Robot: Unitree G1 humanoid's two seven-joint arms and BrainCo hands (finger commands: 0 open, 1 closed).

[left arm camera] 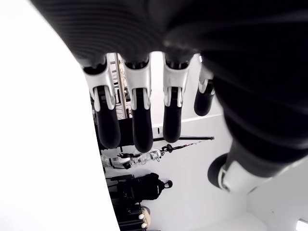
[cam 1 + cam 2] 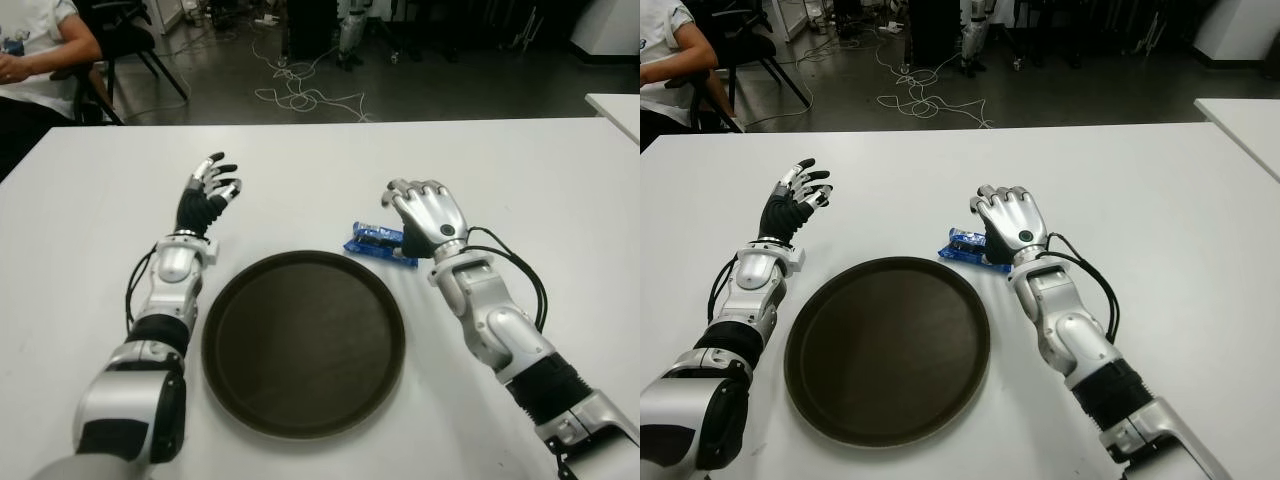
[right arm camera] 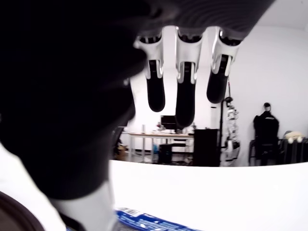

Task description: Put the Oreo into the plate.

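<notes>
The Oreo [image 2: 378, 243] is a flat, oblong pack in glossy blue wrapping with crimped ends, lying on the white table [image 2: 560, 200] just beyond the far right rim of the plate [image 2: 303, 340]. The plate is a round, dark brown tray with a smooth matte floor and a low raised lip, and nothing is lying in it.

The right hand [image 2: 428, 216] is hovering over the right end of the Oreo, its silver metallic back facing up and its fingers hanging down, relaxed and slightly apart. The right wrist view is showing the black-tipped fingers [image 3: 185, 103] clear of the pack, with the blue wrapper below the palm; the hand is gripping nothing. Whether the palm is touching the wrapper cannot be told.

The left hand [image 2: 210, 195] is showing to the left of the plate's far edge, fingers extended and loosely spread, holding nothing. Its black rubbery finger segments are joining white and silver knuckle housings.

The table surface is smooth, plain white, and matte. Open surface is lying beyond both hands toward the far edge, and to the right of the right forearm. The gap between the Oreo and the plate lip is narrow.

Past the table's far edge, loose cables [image 2: 300, 95] are lying on the dark floor, and a seated person [image 2: 35, 55] is showing at the far left corner.
</notes>
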